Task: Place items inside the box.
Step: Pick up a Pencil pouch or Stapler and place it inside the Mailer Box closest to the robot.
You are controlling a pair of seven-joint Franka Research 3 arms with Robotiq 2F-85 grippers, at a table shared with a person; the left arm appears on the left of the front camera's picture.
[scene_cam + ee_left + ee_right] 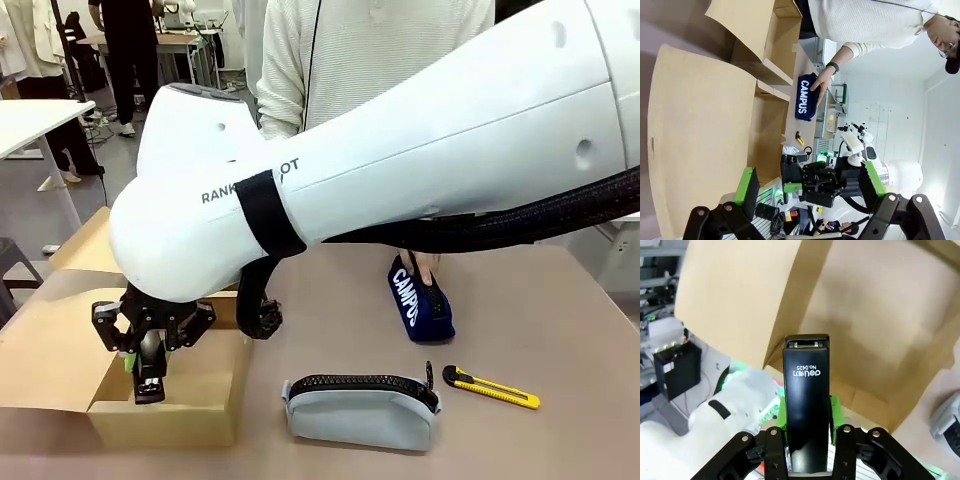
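My right gripper (148,362) reaches across to the table's left and is shut on a black stapler (150,386), holding it over the open cardboard box (200,412). In the right wrist view the stapler (806,390) stands between the green pads (781,415) above the box's inside (880,315). A navy "CAMPUS" pouch (414,300) lies mid-table under the person's hand (426,266). The pale grey pouch (362,412) and the yellow utility knife (490,388) lie near the front edge. My left gripper (809,182) is open and holds nothing.
The box's flaps (50,350) spread out to the left. The left wrist view looks sideways over the box (705,125) toward the CAMPUS pouch (805,97) and the person's hand (822,80). The right arm's white link (400,150) spans the picture.
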